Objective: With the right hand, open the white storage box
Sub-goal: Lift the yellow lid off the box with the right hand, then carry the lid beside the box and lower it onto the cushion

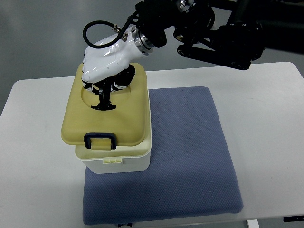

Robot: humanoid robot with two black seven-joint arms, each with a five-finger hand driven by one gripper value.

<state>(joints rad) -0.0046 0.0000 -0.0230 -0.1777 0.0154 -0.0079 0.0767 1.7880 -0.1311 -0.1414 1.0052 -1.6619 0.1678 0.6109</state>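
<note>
Writing: no readable print on any surface.
Storage box (116, 159): white, yellow lid (107, 116) askew on top, left part of the blue mat (190, 156).
Right hand (105, 64): fingers (105, 92) curled into the lid's handle recess.
Bench (266, 104): white, under the mat.
Latch (99, 141): dark, at lid's near edge.

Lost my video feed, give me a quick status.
Right hand over box, fingers down on pale yellow plastic lid. White plastic storage box on blue fabric mat; lid sits askew. Nothing in the way.
</note>
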